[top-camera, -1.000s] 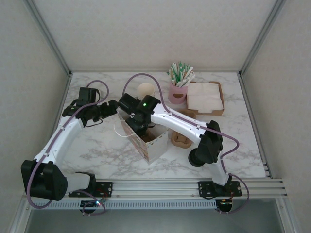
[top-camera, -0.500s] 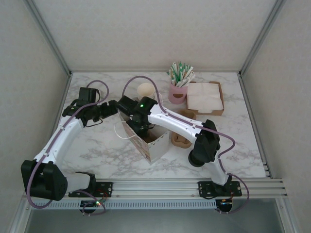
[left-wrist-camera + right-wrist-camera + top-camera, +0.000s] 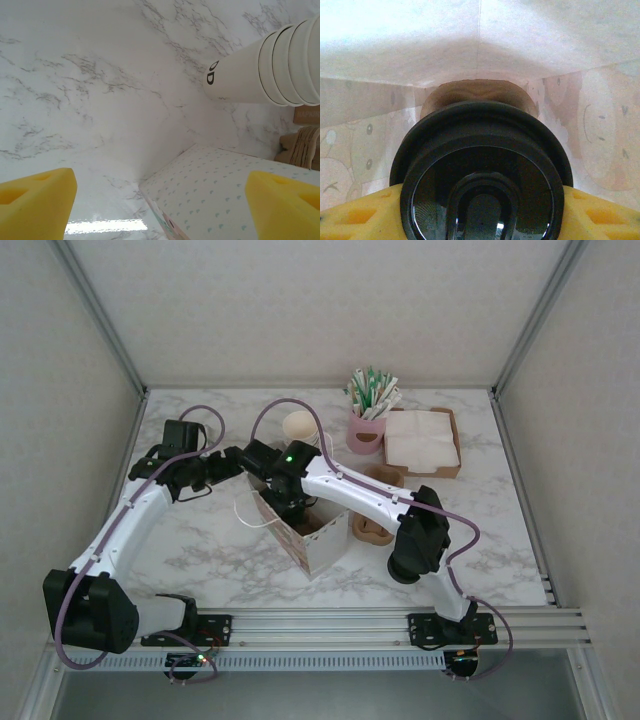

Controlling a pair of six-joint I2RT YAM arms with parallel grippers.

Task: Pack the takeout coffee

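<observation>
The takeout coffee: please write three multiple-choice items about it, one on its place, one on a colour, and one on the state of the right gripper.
1. Where is the takeout coffee?
A. on a shelf
B. inside the paper bag
C. on a chair

2. What colour is its lid?
A. black
B. white
C. pink

3. What is the right gripper doing?
A. hanging open in the air
B. closed on nothing
C. gripping the takeout coffee

Answers:
1. B, the bag's walls rise around it in the right wrist view.
2. A, the round lid is black.
3. C, the yellow fingers sit against both sides of it.
</observation>
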